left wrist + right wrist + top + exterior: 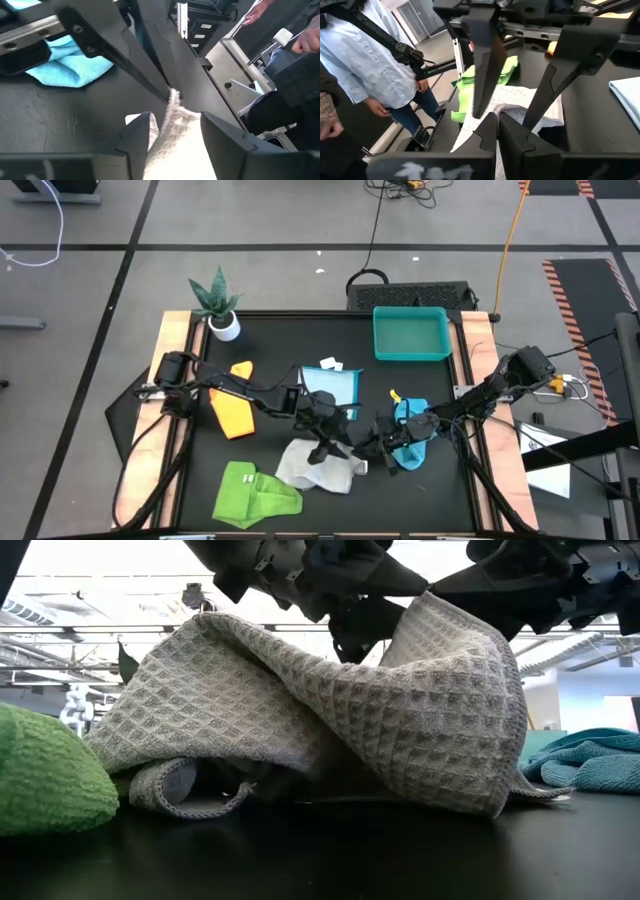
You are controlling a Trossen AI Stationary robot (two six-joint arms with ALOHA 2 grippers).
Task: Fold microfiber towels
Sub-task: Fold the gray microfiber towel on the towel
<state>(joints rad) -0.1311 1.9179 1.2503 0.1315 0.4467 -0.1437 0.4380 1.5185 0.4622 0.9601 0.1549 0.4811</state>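
The white-grey towel (318, 467) lies crumpled at the table's near middle, with part of it raised in two peaks (300, 710). My left gripper (325, 442) stands over it and is open around a bunch of it. My right gripper (377, 446) reaches in from the right and is shut on the towel's raised tip. The turquoise towel (412, 438) lies crumpled under my right arm. The light blue towel (331, 386) lies flat behind the grippers. The yellow-orange towel (235, 411) lies at the left and the lime green towel (255, 493) at the near left. My left gripper has a bunched fold of the white-grey towel (174, 137) between its two fingers, coming at it from above and pointing down. The cloth fills the gap between the fingers; how many layers there are I cannot tell. The towel's lower edges (190, 802) rest on the table. My right gripper pinches the white-grey towel's raised tip (173, 95) between its two fingers, slanting down from the table's right. The tip is lifted, and the cloth slopes down from it (440, 690) to the table.
A teal tray (410, 356) stands at the far right and a potted plant (216, 306) at the far left corner. A small white card (331, 364) lies by the light blue towel. A person in a light blue shirt (375, 60) stands beyond the table's edge.
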